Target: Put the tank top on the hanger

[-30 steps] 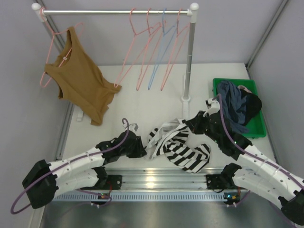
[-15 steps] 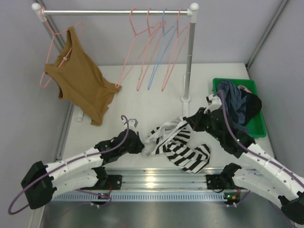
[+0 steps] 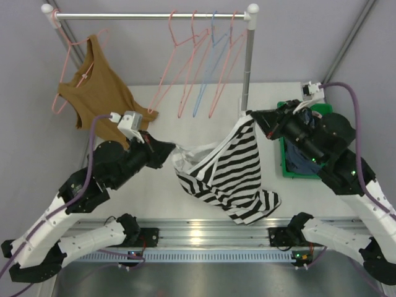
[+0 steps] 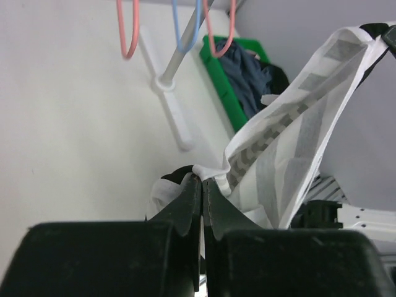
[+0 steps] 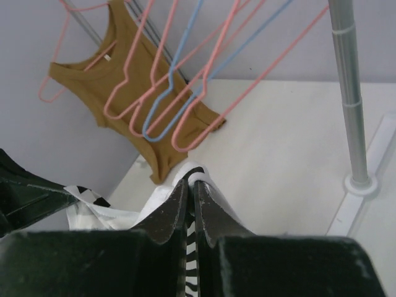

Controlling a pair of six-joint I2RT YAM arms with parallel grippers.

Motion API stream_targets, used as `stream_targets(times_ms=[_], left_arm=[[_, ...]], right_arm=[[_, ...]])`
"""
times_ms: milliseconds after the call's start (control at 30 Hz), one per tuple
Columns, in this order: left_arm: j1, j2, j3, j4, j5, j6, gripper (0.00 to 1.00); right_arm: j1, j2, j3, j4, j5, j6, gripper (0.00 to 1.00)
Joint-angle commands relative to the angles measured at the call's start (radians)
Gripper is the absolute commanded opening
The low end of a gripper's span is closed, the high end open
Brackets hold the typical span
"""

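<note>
1. We have both pincers clamped shut on the tank top: the left pincer at its left edge, the right pincer at its right.
2. It hangs stretched between them, running left to right.
3. The hanger hangs on the rail beyond; our right pincer is nearer.

A white table carries everything. Toward its far edge, right of the middle, the long white foot of a garment rack lies flat on the surface, with the rack's grey post rising from it. A green bin sits at the right edge, heaped with dark clothes. A metal rail runs along the near edge. The lower end of the striped tank top droops to the surface just behind that rail; whether it rests there cannot be told.
</note>
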Motion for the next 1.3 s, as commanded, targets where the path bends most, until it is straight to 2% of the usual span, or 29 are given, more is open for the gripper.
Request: stream_targets(times_ms=[0, 200, 333, 500, 633, 767, 867, 933, 967, 1033, 1067, 1100, 1167, 1267], left_arm=[[-0.005, 0.038, 0.127, -0.063, 0.007, 0.097, 0.0], [-0.003, 0.14, 0.366, -0.063, -0.005, 0.183, 0.0], [-0.003, 0.228, 0.58, -0.068, -0.012, 0.247, 0.0], [-0.003, 0.352, 0.831, -0.175, -0.004, 0.264, 0.0], [-0.003, 0.36, 0.836, -0.227, 0.028, 0.212, 0.0], [-0.003, 0.32, 0.715, -0.244, 0.067, 0.155, 0.0], [-0.003, 0.273, 0.557, -0.237, 0.111, 0.095, 0.0], [-0.003, 0.225, 0.384, -0.205, 0.143, 0.036, 0.0], [-0.003, 0.213, 0.321, -0.16, 0.181, 0.014, 0.0], [-0.003, 0.188, 0.119, -0.091, 0.24, -0.052, 0.0], [-0.003, 0.184, 0.048, -0.054, 0.295, -0.073, 0.0], [-0.003, 0.184, -0.083, 0.031, 0.309, -0.092, 0.0], [-0.003, 0.202, -0.196, 0.108, 0.343, -0.133, 0.0], [-0.003, 0.292, -0.343, 0.217, 0.361, -0.161, 0.0]], right_arm=[[0.01, 0.031, 0.156, 0.007, -0.053, -0.056, 0.0], [0.012, 0.111, 0.331, -0.007, -0.062, -0.095, 0.0], [0.012, 0.154, 0.428, -0.012, -0.041, -0.126, 0.0], [0.012, 0.195, 0.541, -0.024, -0.025, -0.157, 0.0], [0.012, 0.179, 0.519, -0.041, -0.032, -0.151, 0.0], [0.012, 0.096, 0.355, -0.01, -0.038, -0.096, 0.0], [0.01, 0.007, 0.105, 0.017, -0.053, -0.031, 0.0], [0.012, -0.074, -0.03, 0.039, -0.058, 0.037, 0.0], [0.012, -0.103, -0.172, 0.066, -0.062, 0.065, 0.0], [0.013, -0.183, -0.317, 0.099, -0.079, 0.146, 0.0], [0.014, -0.208, -0.459, 0.12, -0.087, 0.174, 0.0], [0.023, -0.26, -0.526, 0.14, -0.088, 0.2, 0.0], [0.029, -0.308, -0.698, 0.157, -0.091, 0.268, 0.0], [0.064, -0.424, -0.863, 0.156, -0.088, 0.343, 0.01]])
